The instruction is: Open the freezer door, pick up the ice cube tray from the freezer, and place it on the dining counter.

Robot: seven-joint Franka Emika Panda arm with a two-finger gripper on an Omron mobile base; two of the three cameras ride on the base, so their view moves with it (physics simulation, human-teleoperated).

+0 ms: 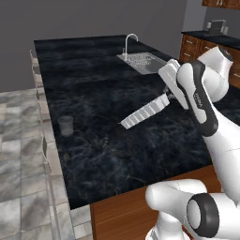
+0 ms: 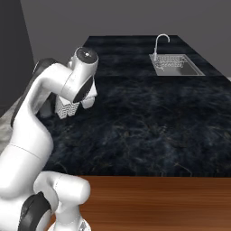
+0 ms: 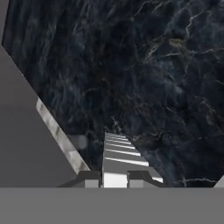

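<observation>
**Ice cube tray held in the air over the black worktop**

On the far left of the left base view there's pale marbled floor tile (image 1: 18,154), and then the dark marbled dining counter (image 1: 93,140) takes over, its brown wooden base showing at the near edge. Standing on that worktop, near its left edge, is 1 small grey cup (image 1: 65,125), upright and well apart from everything else.

Moving right, here's the ice cube tray (image 1: 144,111): pale, ribbed with cube cells, tilted with its free end pointing down and left, hanging above the stone and not touching it. Its upper right end runs into the gripper (image 1: 168,97), whose 2 dark fingers are clamped on that end of the tray. In the hand view the tray (image 3: 119,159) stretches straight away from between the fingertips (image 3: 89,178), with the black stone beneath it and the grey cup (image 3: 78,141) just to its left.

Behind the tray, toward the far right of the worktop, sits the inset steel sink (image 1: 143,61) with its curved faucet (image 1: 130,41). From the right base view the arm's wrist covers most of the tray (image 2: 66,109), which peeks out below it over the counter's left part, while the sink (image 2: 177,66) lies well off to the right.
</observation>
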